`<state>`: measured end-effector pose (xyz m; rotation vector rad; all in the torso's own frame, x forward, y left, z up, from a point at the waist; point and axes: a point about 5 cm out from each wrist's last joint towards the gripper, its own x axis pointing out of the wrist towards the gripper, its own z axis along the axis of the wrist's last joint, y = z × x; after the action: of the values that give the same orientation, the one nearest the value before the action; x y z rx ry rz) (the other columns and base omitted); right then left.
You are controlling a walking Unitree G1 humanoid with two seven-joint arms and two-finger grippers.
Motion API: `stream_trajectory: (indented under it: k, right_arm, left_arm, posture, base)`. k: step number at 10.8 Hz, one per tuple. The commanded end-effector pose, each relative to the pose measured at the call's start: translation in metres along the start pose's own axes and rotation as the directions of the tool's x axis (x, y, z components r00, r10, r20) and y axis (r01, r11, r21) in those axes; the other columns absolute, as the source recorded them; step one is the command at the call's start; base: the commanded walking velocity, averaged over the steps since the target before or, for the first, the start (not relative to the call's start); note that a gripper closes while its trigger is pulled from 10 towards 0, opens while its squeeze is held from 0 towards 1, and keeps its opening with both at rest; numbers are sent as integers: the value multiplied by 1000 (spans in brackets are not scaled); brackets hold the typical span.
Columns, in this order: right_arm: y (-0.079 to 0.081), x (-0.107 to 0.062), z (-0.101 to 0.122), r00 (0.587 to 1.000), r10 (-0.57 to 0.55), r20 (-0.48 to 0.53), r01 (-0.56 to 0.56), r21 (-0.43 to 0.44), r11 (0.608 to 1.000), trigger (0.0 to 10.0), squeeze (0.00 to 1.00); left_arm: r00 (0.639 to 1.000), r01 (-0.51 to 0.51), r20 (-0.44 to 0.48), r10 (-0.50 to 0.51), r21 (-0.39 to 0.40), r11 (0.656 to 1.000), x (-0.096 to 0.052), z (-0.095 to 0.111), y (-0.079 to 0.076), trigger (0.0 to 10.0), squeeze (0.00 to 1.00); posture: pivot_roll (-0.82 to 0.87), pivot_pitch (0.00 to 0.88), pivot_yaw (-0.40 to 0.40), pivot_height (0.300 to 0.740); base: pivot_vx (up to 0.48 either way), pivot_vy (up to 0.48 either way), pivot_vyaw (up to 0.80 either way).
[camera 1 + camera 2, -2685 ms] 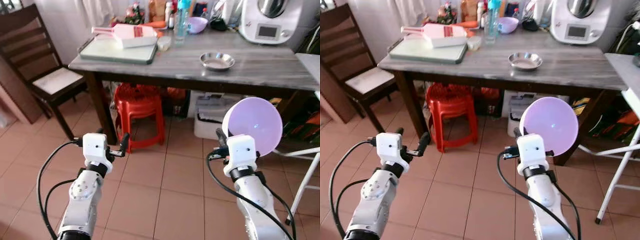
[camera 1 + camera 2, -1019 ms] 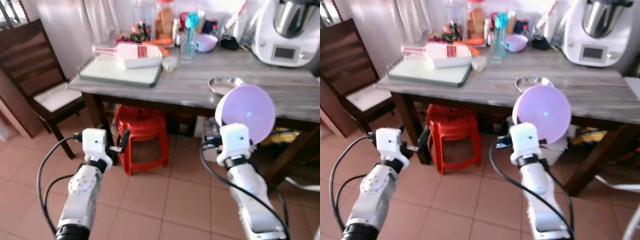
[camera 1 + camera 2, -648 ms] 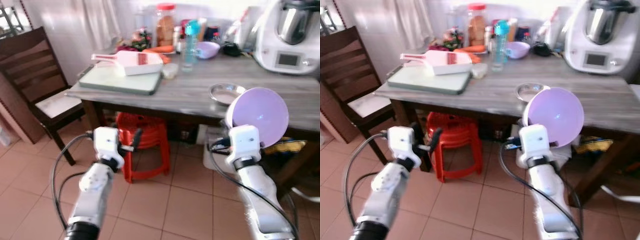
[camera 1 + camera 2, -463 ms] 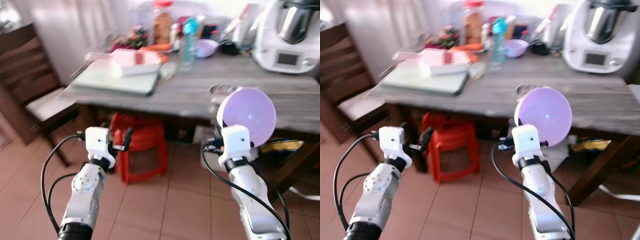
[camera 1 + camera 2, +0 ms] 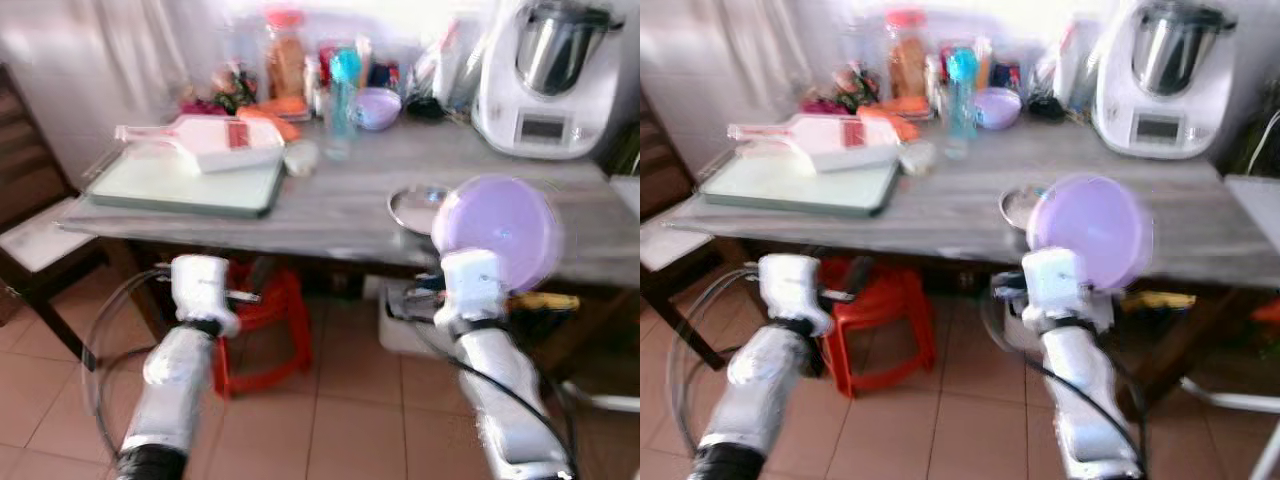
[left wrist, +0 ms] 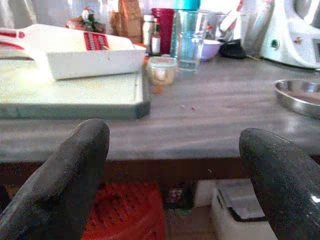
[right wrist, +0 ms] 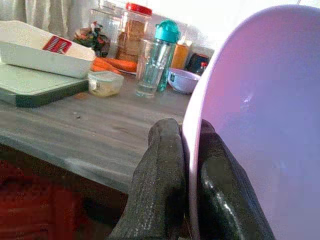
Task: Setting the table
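Plainly risky: carrying a lilac bowl (image 5: 497, 230) on edge, pinched only at the rim, just short of the grey wooden table (image 5: 330, 205). Could slip or swing in the grip, judging by how thin that hold is. Could also clip the table's near edge on the way up, or land on the steel dish (image 5: 418, 207) sitting right behind it, with a clatter or a bowl left tilted on the dish's lip. Further back stand a clear tumbler (image 7: 148, 67), a teal-capped bottle (image 7: 166, 41) and a small lidded jar (image 7: 105, 83), all easy to knock with a long reach; safer ground looks to be the bare wood between the dish and the green tray (image 5: 180, 180). Blur across both head views, so exact clearance to the table edge cannot be judged. As for the right gripper (image 7: 186, 165): fingers pressed close together with the bowl's rim sandwiched between them, bowl on edge and facing the camera, held in front of the table edge and not touching the table. Left gripper (image 6: 175, 172): fingers spread wide, holding nothing, touching nothing, aimed at the table's front edge with a red stool (image 5: 262, 320) below.
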<state>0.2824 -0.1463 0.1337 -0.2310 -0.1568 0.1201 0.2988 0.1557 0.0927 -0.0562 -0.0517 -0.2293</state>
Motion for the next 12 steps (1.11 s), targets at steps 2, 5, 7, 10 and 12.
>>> stream_trajectory:
  k: [2, 5, 7, 10, 12]
  right_arm:
    - [-10, 1, 2, 999, -31, 9, 31, -15, 999, 10000, 0]
    - [-9, 2, 2, 1000, -27, 12, 27, -15, 1000, 10000, 0]
    - [-10, 3, 3, 1000, -29, 12, 29, -19, 999, 10000, 0]
    - [-11, 2, 4, 1000, -27, 15, 27, -22, 999, 10000, 0]
    - [-10, 1, 3, 1000, -17, 9, 17, -21, 1000, 10000, 0]
  left_arm:
    - [999, 37, 20, -37, -7, 999, 6, 4, -12, 10000, 0]
    - [998, 60, 27, -60, 10, 998, 7, 6, -15, 10000, 0]
    - [998, 61, 14, -61, 2, 998, 6, 3, -15, 10000, 0]
    - [998, 64, 12, -64, 2, 998, 5, 3, -15, 10000, 0]
    - [998, 66, -6, -66, 2, 998, 2, -2, -13, 10000, 0]
  posture:
    - [-10, 0, 9, 740]
    - [-9, 0, 9, 740]
    - [-12, 0, 8, 740]
    - [-19, 0, 6, 740]
    - [-20, 5, 2, 740]
  base:
    - [358, 0, 0]
    - [359, 0, 0]
    - [358, 0, 0]
    - [356, 0, 0]
    - [349, 0, 0]
